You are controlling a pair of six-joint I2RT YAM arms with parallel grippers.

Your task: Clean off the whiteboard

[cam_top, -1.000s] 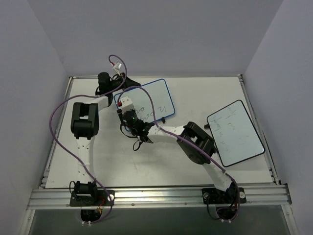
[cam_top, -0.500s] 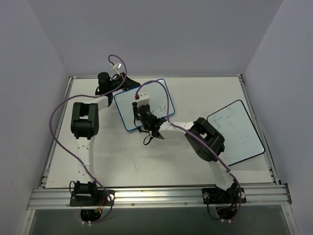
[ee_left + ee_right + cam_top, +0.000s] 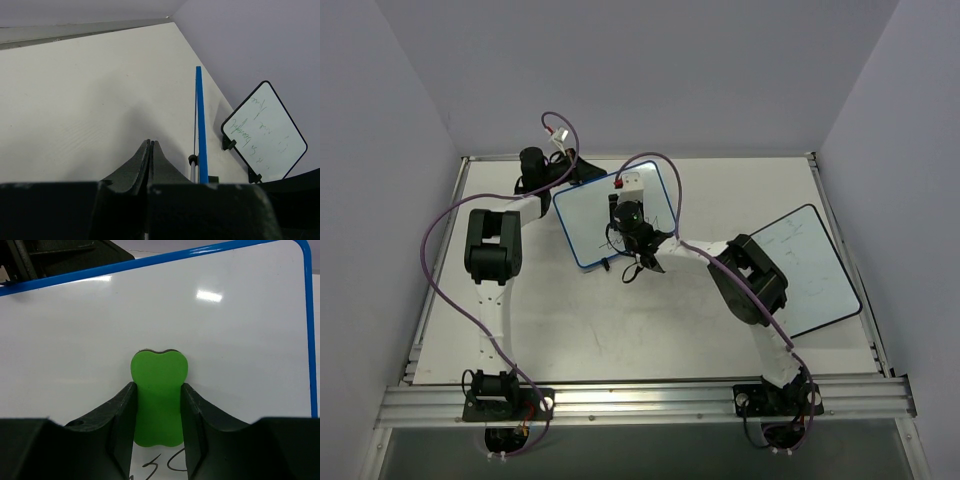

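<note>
Pressing green eraser [image 3: 158, 390] on whiteboard [image 3: 225, 340] | right fingers [image 3: 120, 425] clamping it, wrist view only | left fingers [image 3: 142, 165] clenched empty

Left arm [image 3: 492, 250]: rises from the near-left base, elbow bent, forearm reaching toward the far side.
Left gripper [image 3: 150, 143]: fingers pressed flat together.
Right arm [image 3: 752, 285]: stretches from the near-right base, leftward and far, toward the centre.
Right gripper [image 3: 158, 386]: fingers clamped on both sides of a green eraser [image 3: 159, 371].
</note>
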